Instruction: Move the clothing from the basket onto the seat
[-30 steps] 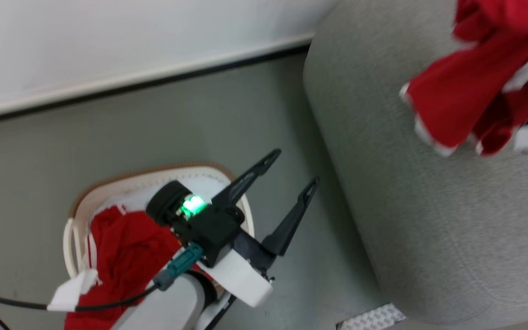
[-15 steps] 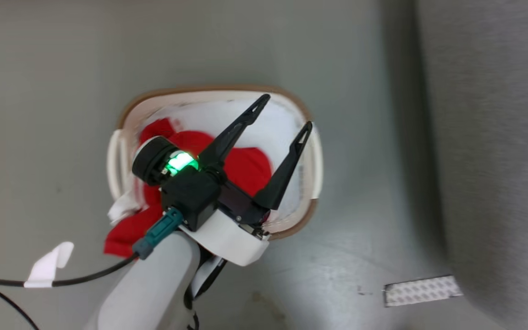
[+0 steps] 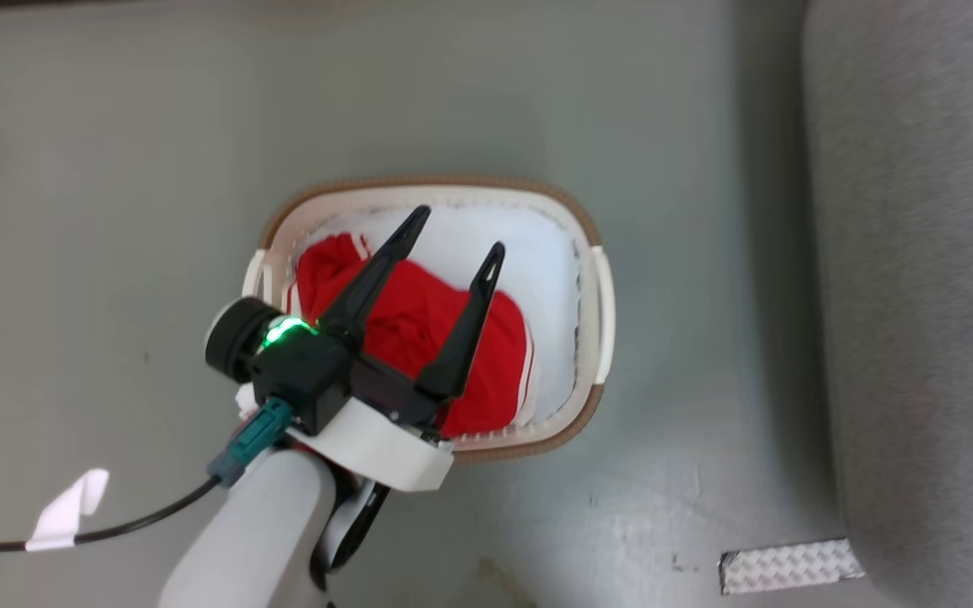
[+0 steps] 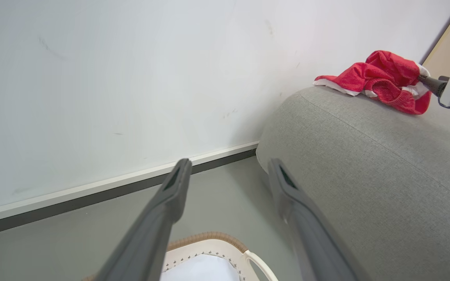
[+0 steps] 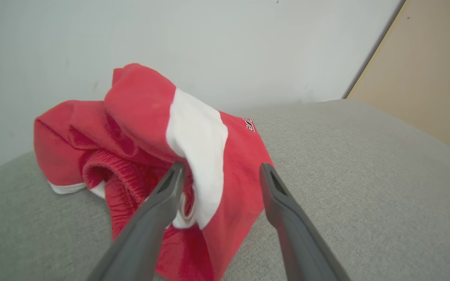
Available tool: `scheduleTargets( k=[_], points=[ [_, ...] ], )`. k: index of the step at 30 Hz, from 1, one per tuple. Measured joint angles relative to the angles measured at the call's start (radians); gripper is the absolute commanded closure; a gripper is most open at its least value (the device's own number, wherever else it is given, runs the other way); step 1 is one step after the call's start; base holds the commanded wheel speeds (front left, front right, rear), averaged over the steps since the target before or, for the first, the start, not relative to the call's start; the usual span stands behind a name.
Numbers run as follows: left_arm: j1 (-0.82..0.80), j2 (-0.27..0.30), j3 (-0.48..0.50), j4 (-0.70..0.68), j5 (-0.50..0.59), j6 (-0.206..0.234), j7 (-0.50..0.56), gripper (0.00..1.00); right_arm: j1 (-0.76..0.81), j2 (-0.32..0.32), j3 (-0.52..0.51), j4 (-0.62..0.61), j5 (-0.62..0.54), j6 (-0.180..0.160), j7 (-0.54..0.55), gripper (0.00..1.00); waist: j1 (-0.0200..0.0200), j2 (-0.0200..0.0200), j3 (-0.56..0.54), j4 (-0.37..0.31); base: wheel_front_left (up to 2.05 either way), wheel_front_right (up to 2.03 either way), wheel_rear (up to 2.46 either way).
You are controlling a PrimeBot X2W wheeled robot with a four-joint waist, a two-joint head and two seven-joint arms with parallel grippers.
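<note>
Hovering the left claw wide open and empty over the basket, lining up for the red clothing lying inside. Resting one garment on the seat at the right, with the right claw spread open beside it, gripping nothing.

The basket is cream-white with a brown rim band, white inside. The clothing in it is bright red with thin white stripes. Beside the basket, the seat is grey, seemingly woven.

Clothing in basket, left of seat
</note>
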State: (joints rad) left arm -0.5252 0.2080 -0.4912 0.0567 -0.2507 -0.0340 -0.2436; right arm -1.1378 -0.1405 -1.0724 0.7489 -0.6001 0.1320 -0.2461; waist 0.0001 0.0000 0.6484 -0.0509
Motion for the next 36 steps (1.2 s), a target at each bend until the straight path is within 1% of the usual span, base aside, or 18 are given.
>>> scheduleTargets(
  k=[4, 5, 7, 9, 12, 14, 16, 18, 23, 26, 30, 32, 36],
  points=[
    [0.050, 0.004, 0.019, 0.023, -0.016, 0.020, -0.006, 0.00, 0.072, 0.010, 0.041, 0.046, -0.010, 0.000, -0.013, 0.00, -0.0002, 0.0000, -0.077, -0.023, 0.00, 0.00, 0.00],
    [0.066, 0.006, 0.026, 0.030, -0.021, 0.028, -0.007, 0.00, 0.093, 0.013, 0.068, 0.042, -0.008, 0.000, -0.015, 0.00, -0.0002, 0.0000, -0.098, -0.029, 0.00, 0.00, 0.00],
    [0.101, 0.007, 0.038, 0.043, -0.028, 0.042, -0.013, 0.00, 0.136, 0.028, 0.132, -0.002, 0.032, 0.000, -0.015, 0.00, -0.0002, 0.0000, -0.145, -0.039, 0.00, 0.00, 0.00],
    [0.139, 0.008, 0.054, 0.056, -0.036, 0.054, -0.013, 0.00, 0.195, 0.051, 0.207, -0.055, 0.104, 0.000, -0.016, 0.00, -0.0004, 0.0000, -0.194, -0.048, 0.00, 0.00, 0.00],
    [0.198, 0.010, 0.071, 0.081, -0.049, 0.074, -0.017, 0.00, 0.324, 0.080, 0.358, -0.132, 0.253, 0.000, -0.016, 0.00, -0.0004, 0.0000, -0.271, -0.056, 0.00, 0.00, 0.00],
    [0.240, 0.012, 0.091, 0.094, -0.054, 0.090, -0.018, 0.00, 0.422, 0.083, 0.464, -0.197, 0.340, 0.000, -0.016, 0.00, -0.0005, 0.0000, -0.323, -0.057, 0.00, 0.00, 0.00],
    [0.276, 0.013, 0.115, 0.097, -0.061, 0.101, -0.019, 0.00, 0.510, 0.084, 0.545, -0.257, 0.417, 0.000, -0.016, 0.00, -0.0005, 0.0000, -0.372, -0.056, 0.00, 0.00, 0.00],
    [0.311, 0.014, 0.139, 0.095, -0.061, 0.111, -0.020, 0.00, 0.595, 0.085, 0.620, -0.316, 0.477, 0.000, -0.016, 0.00, -0.0005, 0.0000, -0.417, -0.053, 0.00, 0.00, 0.00],
    [0.401, 0.009, 0.196, 0.096, -0.050, 0.128, -0.021, 0.00, 0.791, 0.087, 0.744, -0.411, 0.582, 0.000, -0.016, 0.00, -0.0006, 0.0001, -0.516, -0.032, 0.00, 0.00, 0.00],
    [0.450, -0.003, 0.232, 0.098, -0.038, 0.132, -0.021, 0.00, 0.886, 0.091, 0.848, -0.430, 0.646, 0.000, -0.016, 0.00, -0.0005, 0.0000, -0.567, -0.015, 0.00, 0.00, 0.00],
    [0.509, -0.020, 0.277, 0.107, -0.016, 0.123, -0.021, 0.00, 0.989, 0.091, 0.952, -0.451, 0.695, 0.000, -0.016, 0.00, -0.0006, 0.0001, -0.621, 0.006, 0.00, 0.00, 0.00],
    [0.534, -0.032, 0.294, 0.110, 0.003, 0.123, -0.021, 0.00, 1.025, 0.092, 0.995, -0.456, 0.697, 0.000, -0.016, 0.00, -0.0005, 0.0001, -0.640, 0.015, 0.00, 0.00, 0.00],
    [0.582, -0.053, 0.343, 0.116, 0.023, 0.115, -0.021, 0.00, 1.079, 0.092, 1.046, -0.453, 0.720, 0.000, -0.016, 0.00, -0.0004, 0.0001, -0.667, 0.026, 0.00, 0.00, 0.00]
  ],
)
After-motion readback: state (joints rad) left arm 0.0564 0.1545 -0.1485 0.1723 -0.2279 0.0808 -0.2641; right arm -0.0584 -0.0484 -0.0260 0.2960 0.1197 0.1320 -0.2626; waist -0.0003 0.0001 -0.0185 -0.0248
